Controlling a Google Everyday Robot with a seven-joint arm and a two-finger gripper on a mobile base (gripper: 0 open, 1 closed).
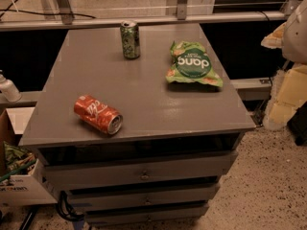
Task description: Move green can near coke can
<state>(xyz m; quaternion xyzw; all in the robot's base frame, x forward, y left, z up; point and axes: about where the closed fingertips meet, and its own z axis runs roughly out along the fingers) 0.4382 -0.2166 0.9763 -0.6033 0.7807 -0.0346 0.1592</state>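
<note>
Reaching across the desk (144,90) risks knocks
The chip bag (193,63) lies near the upright green can (130,40) at the back; the coke can (98,114), on its side front-left, may roll if bumped. Your hand is in view at the right edge, and it is open.

Open tabletop (139,90) between green can (130,40) at twelve o'clock and coke can (98,114) at seven, chip bag (193,64) off at two, gripper at the right edge of the shot.
</note>
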